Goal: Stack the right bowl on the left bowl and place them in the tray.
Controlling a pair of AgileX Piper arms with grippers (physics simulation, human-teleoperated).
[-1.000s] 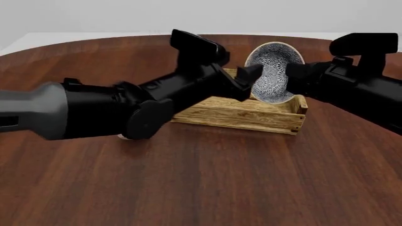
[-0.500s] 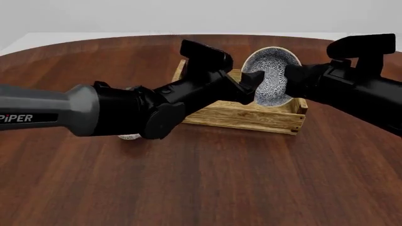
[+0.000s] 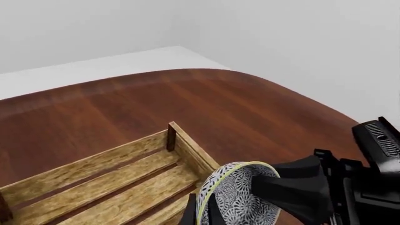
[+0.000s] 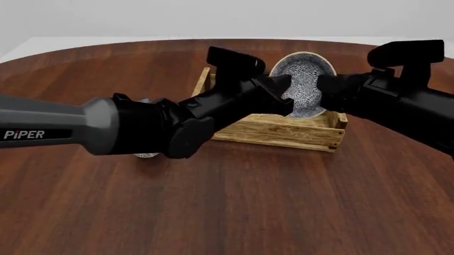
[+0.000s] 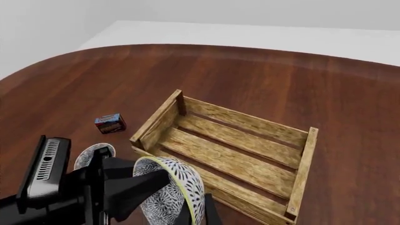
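Note:
A patterned bowl [image 4: 301,74] hangs tilted on edge above the wooden tray [image 4: 284,133]. My left gripper [image 4: 282,85] is shut on its left rim and my right gripper [image 4: 322,87] is shut on its right rim. In the left wrist view the bowl [image 3: 240,201] sits at my fingers' tips, over the tray [image 3: 93,173]. The right wrist view shows the same bowl [image 5: 166,197] beside the tray [image 5: 244,154]. The other bowl [image 5: 93,154] rests on the table left of the tray, mostly hidden behind my left arm in the front view [image 4: 145,154].
A small blue-and-red box [image 5: 110,123] stands on the table left of the tray, beyond the resting bowl. The two arms meet over the tray's right part. The round wooden table [image 4: 234,207] stretches bare toward the front.
My left arm has moved only a little, its fingers still closed on the bowl's left rim. The bowl has shifted slightly left and tipped back. The right arm has barely moved.

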